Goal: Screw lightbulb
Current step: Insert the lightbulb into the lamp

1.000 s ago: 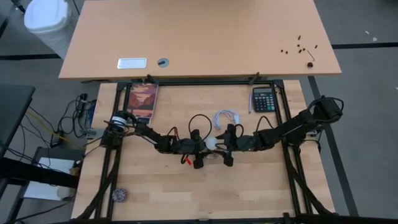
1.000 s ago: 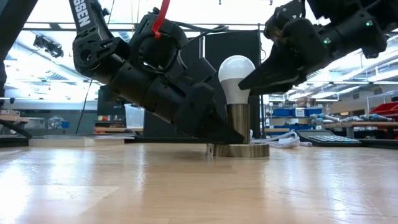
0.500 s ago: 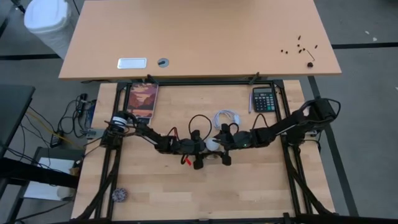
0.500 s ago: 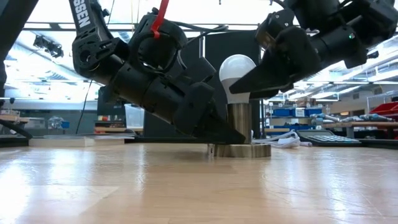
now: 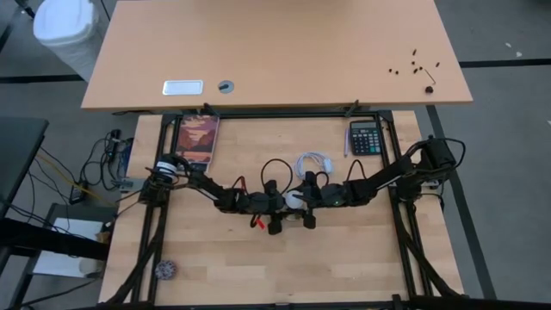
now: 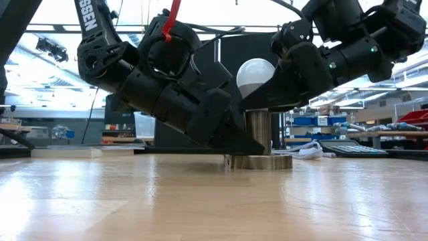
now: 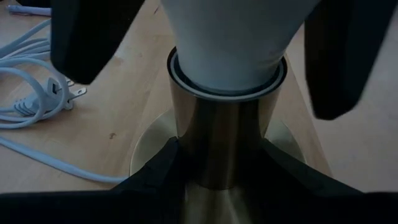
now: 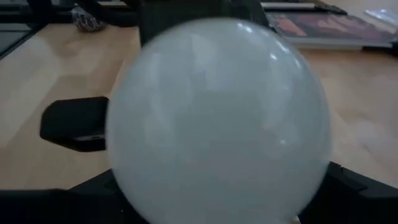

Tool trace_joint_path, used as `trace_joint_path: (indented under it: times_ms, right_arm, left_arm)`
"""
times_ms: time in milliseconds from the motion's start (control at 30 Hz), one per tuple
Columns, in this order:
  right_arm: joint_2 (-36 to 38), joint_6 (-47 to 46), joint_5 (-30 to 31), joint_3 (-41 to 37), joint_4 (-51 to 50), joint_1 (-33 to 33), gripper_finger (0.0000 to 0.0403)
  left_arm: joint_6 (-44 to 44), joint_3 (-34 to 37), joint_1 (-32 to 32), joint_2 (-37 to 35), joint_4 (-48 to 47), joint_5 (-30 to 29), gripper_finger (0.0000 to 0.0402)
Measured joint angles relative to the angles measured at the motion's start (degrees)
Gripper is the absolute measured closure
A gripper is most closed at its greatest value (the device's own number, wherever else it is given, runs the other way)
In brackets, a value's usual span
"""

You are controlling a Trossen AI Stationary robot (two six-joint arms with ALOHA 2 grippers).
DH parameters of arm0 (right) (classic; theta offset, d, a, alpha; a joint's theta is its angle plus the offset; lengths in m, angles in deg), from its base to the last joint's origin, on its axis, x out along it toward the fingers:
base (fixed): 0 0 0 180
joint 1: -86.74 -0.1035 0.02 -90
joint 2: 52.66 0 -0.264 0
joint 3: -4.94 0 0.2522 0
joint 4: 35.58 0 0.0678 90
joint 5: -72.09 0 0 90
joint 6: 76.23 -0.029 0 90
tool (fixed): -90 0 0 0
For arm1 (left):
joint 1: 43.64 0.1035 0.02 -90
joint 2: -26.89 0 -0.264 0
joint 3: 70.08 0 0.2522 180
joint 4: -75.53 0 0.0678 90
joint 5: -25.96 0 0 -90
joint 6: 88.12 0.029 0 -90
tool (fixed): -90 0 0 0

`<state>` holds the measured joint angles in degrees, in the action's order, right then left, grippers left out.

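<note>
brass socket [image 6: 257,137] sits mid-table with the lightbulb [image 6: 256,77] standing upright in it. my left gripper [image 7: 217,168] pinches the socket stem down low, and my right gripper [image 6: 267,94] wraps its fingers round the bulb's white globe.

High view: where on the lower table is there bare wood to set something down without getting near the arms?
The front strip is bare except the small round object at its left corner. There is also bare wood between the book and the white cord. The middle is crowded: left gripper on the socket, right gripper around the lightbulb.
</note>
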<state>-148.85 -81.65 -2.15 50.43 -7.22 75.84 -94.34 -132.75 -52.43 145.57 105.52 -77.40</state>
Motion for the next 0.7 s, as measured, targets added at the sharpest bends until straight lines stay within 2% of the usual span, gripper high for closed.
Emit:
trace_joint_path:
  times_ms: [700]
  right_arm:
    - [-0.2,-5.1,0.0,0.0,-0.6,-1.1,0.0097]
  left_arm:
    - [0.1,0.2,0.0,0.2,4.1,0.0,0.0205]
